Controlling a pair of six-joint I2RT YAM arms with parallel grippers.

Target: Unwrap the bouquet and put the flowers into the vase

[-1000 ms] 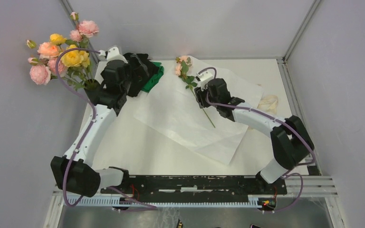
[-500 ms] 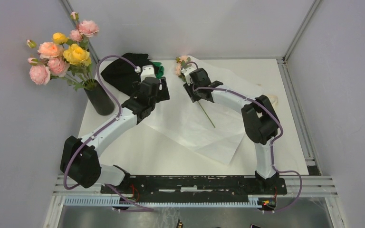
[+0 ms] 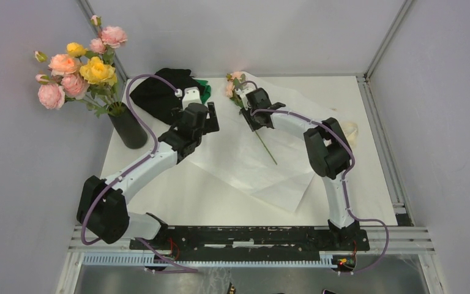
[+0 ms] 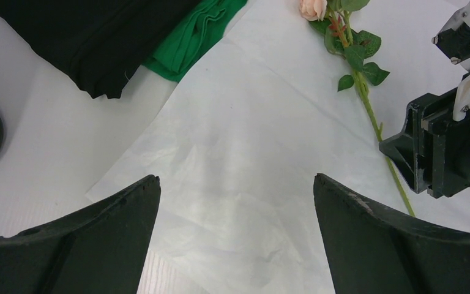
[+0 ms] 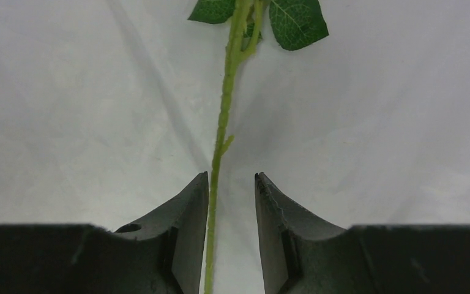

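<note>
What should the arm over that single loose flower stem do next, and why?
Probably close the right gripper on the green stem: the stem lies between its fingers, but a gap shows beside it, so it looks not yet clamped for lifting.

One small marking was legible
Tiny white lettering, apparently "DAMIAO", stood on the black wrist housing (image 4: 465, 174) of the right arm. It lay off to the right of the left end effector (image 4: 235, 179), beside the picture's edge. No other text, label or number could be read.
</note>
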